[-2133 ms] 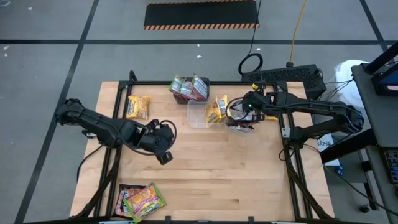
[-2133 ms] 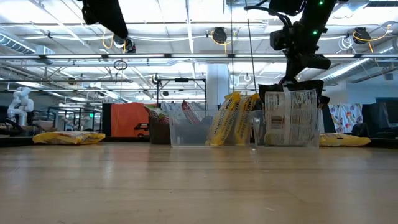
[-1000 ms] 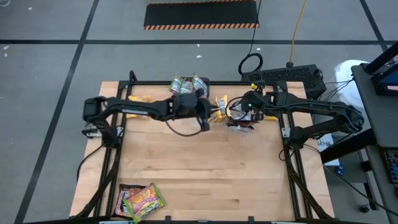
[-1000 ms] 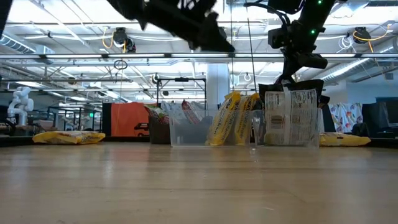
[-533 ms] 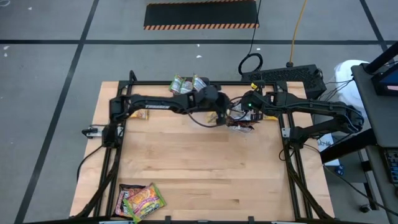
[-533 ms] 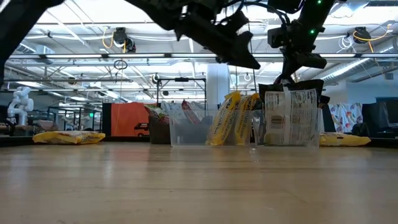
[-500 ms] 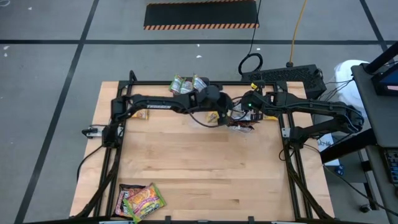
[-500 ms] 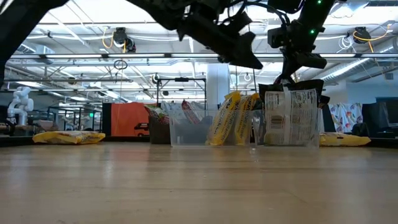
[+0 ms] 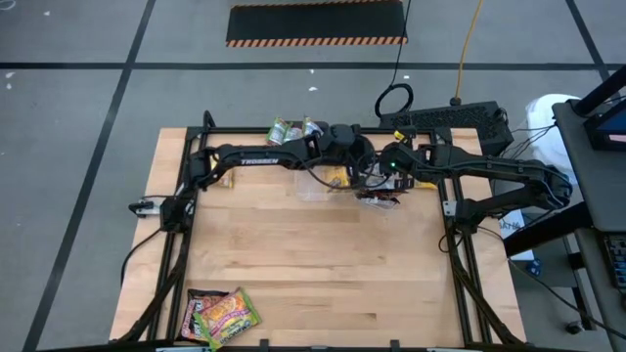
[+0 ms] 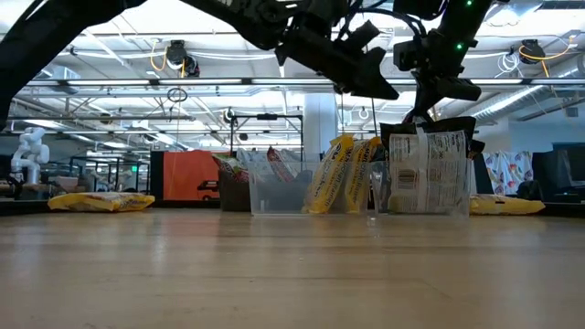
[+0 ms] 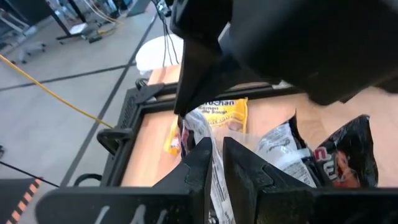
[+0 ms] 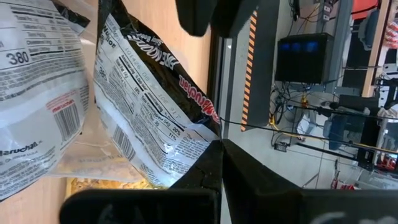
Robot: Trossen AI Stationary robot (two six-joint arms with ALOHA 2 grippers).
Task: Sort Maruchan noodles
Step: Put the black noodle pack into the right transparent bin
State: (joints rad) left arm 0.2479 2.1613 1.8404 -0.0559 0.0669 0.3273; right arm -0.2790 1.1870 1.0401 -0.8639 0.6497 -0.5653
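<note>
Black packet (image 12: 155, 118) seemingly pinched, right gripper (image 12: 219, 147)

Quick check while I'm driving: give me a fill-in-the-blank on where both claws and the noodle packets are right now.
1. The right claw is shut on a packet whose wrapper is ___.
2. The left claw hangs above the standing packets, whose colour is ___.
3. The loose packets lie in a table corner on the ___ arm's side.

Missing words: black; yellow; left
</note>
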